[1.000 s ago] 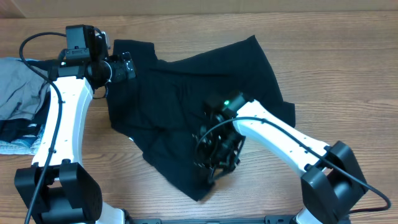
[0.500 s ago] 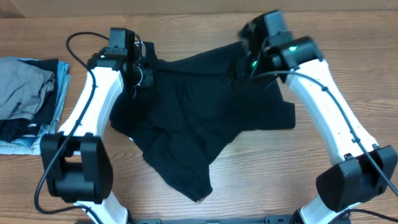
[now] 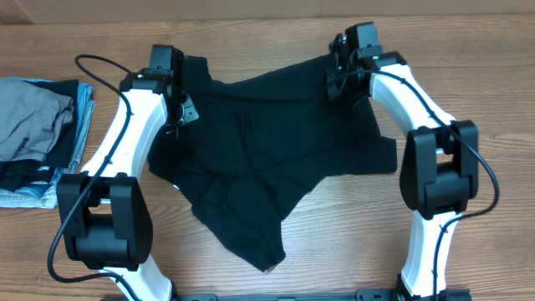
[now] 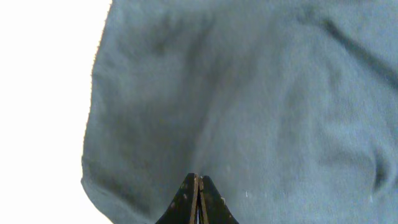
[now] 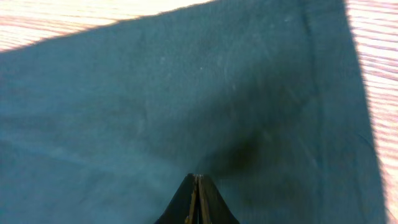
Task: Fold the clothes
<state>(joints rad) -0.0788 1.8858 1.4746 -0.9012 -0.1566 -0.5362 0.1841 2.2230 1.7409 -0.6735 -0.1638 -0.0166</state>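
Has the left tool (image 4: 198, 178) closed tight, tips together over the garment (image 3: 251, 159), cloth edge off to its left. Has the right tool (image 5: 196, 177) closed likewise, over dark fabric. Cannot tell about any cloth pinched between. Finds the garment rumpled on the surface (image 3: 351, 242), beneath and between both tools.

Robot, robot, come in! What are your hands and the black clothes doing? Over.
Left gripper shut, right gripper shut, over far corners of the black garment. It lies spread, rumpled, unfolded. Folded pile apart, not in the way.
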